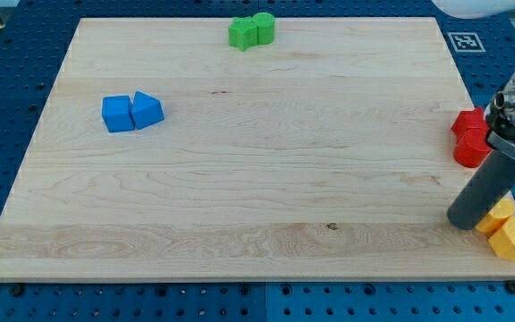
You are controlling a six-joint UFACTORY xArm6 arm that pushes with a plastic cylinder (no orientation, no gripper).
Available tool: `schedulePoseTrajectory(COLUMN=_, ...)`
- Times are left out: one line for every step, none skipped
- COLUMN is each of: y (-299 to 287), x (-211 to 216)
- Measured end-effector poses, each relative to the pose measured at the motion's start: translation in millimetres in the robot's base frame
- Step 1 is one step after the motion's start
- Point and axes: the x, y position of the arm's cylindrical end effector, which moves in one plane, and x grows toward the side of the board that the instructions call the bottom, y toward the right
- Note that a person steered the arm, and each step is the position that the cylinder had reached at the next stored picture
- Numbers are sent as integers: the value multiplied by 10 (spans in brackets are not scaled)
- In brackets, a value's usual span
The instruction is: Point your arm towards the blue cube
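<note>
While my tip point(465, 220) is sitting at the board's right edge, it is holding nothing; it's a bare rod with nothing to clench, just resting on the wood. Two yellow blocks point(508, 229) are lying just beside it to the view's right, apparently touching or nearly so, and two red blocks point(470, 137) are sitting near it toward the view's top. The blue cube point(118, 114) is lying well apart, far to the view's left and higher, touching a blue wedge-like block point(147, 109) on the side facing my tip.

Risks, as I'm judging them:
- swinging out carelessly is likely knocking yellow or red off the edge
- overshooting is shoving the wedge into the cube

Two green blocks point(251, 30) are sitting far off at the top edge. The pale wooden board point(266, 197) is lying on a blue perforated table point(25, 36).
</note>
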Motion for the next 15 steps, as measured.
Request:
schedulePoseTrajectory(y=21, x=0)
schedulePoseTrajectory(y=-203, x=0)
schedulePoseTrajectory(y=-833, x=1)
schedulePoseTrajectory(y=-1568, x=1)
schedulePoseTrajectory(y=-2320, x=-4)
schedulePoseTrajectory(y=-3140, x=-134)
schedulePoseTrajectory(y=-3972, x=-402)
schedulePoseTrajectory(y=-5328, x=-846)
schedulePoseTrajectory(y=-5331, x=-877)
schedulePoseTrajectory(y=-5330, x=-1154)
schedulePoseTrajectory(y=-5327, x=-1532)
schedulePoseTrajectory(y=-5277, x=-1926)
schedulePoseTrajectory(y=-4934, x=-2102)
schedulePoseTrajectory(y=-4623, x=-1985)
schedulePoseTrajectory(y=-4643, x=-1816)
